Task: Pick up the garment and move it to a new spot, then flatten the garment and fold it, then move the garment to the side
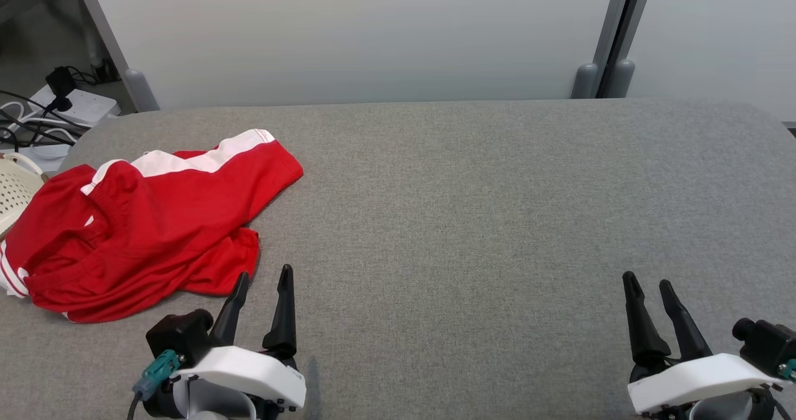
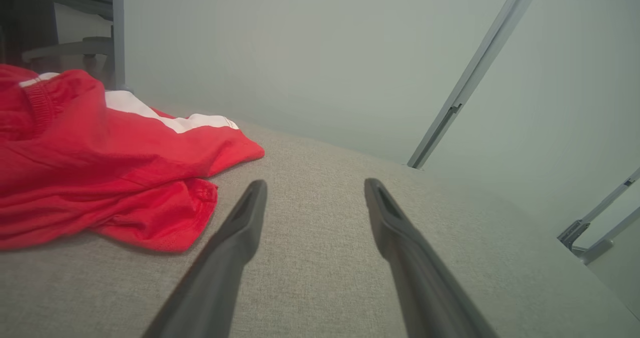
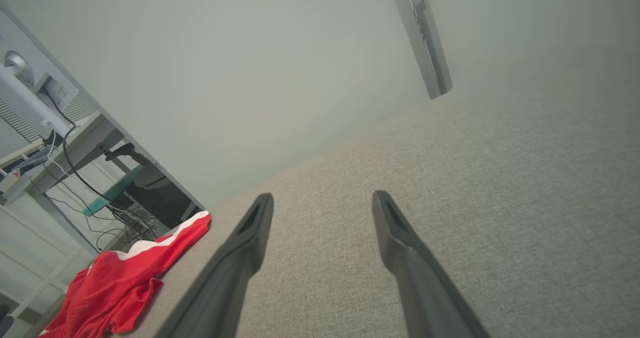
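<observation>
Parted jaws above grey fabric tabletop (image 1: 466, 221) — pale partition wall (image 1: 373, 34) behind.

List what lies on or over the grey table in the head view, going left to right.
red shorts → left tool, open and empty → right tool, open and empty

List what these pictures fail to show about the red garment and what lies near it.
- The garment, left end: in the head view it runs to the frame's left edge; the left wrist view cuts it off too.
- Its lower layers: crumpled folds cover them.
- Pale perforated basket: head view, cut off by the left edge.
</observation>
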